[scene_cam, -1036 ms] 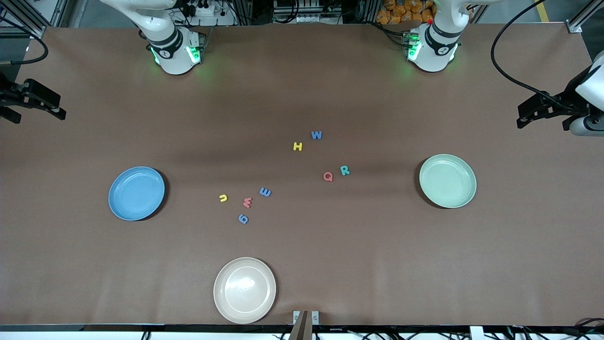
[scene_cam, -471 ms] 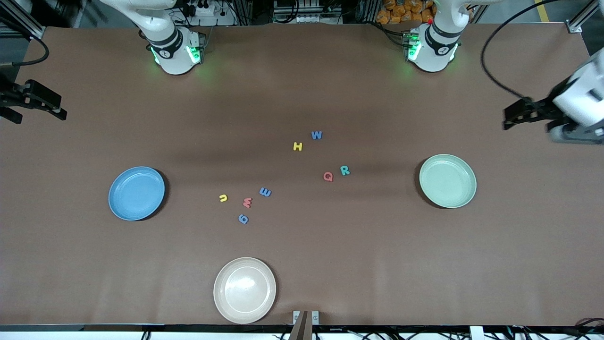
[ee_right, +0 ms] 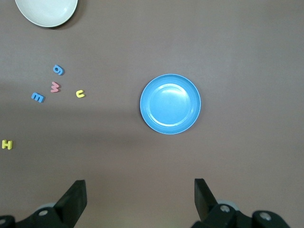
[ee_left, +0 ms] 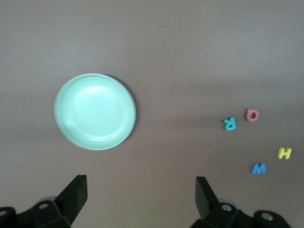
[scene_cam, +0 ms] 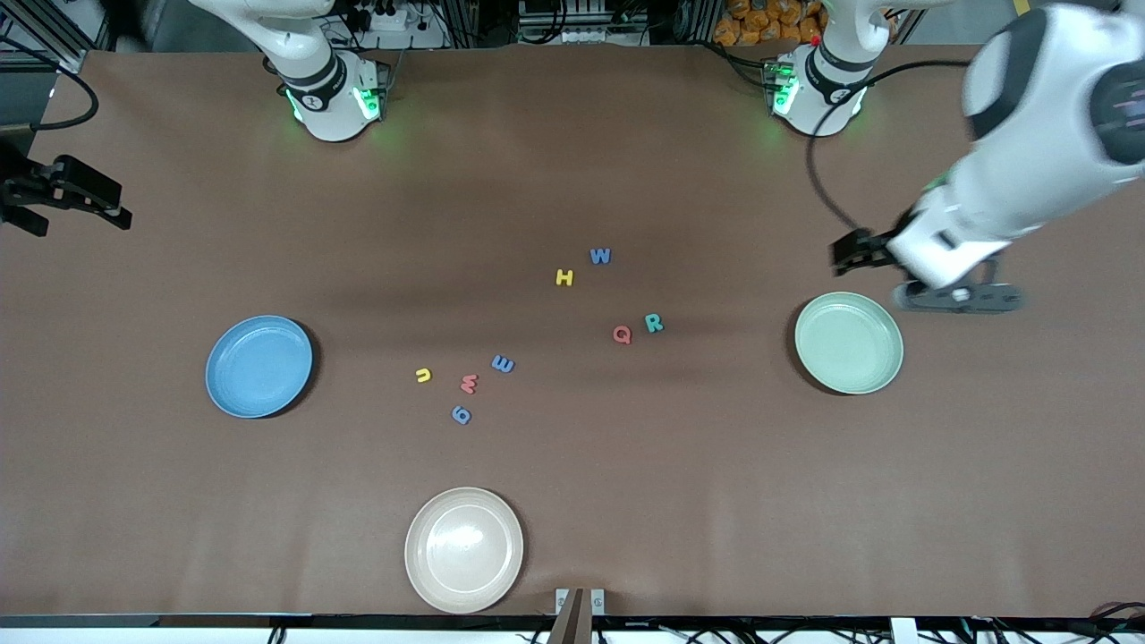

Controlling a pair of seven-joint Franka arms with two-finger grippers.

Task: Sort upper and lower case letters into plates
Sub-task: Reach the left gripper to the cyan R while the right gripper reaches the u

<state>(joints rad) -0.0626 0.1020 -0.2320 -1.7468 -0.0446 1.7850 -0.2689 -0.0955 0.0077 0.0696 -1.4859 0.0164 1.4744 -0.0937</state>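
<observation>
The blue plate (scene_cam: 258, 366) lies toward the right arm's end, the mint green plate (scene_cam: 848, 343) toward the left arm's end; both are empty. Between them lie capitals W (scene_cam: 600, 256), H (scene_cam: 564, 277), Q (scene_cam: 622, 334) and R (scene_cam: 654, 323), and small letters u (scene_cam: 423, 375), w (scene_cam: 469, 384), m (scene_cam: 503, 364) and g (scene_cam: 461, 414). My left gripper (scene_cam: 848, 252) hangs open and empty over bare table beside the mint green plate (ee_left: 95, 111). My right gripper (scene_cam: 112, 207) is open and empty over the table's end, with the blue plate (ee_right: 170, 103) in its view.
A cream-beige plate (scene_cam: 464, 549) sits empty near the table's front edge, nearer the camera than the small letters. Both arm bases stand along the top edge. A small bracket (scene_cam: 579, 601) is fixed at the front edge.
The left arm has swung in from the table's end to beside the mint green plate. The right gripper has barely shifted. Letters and plates have not moved.
</observation>
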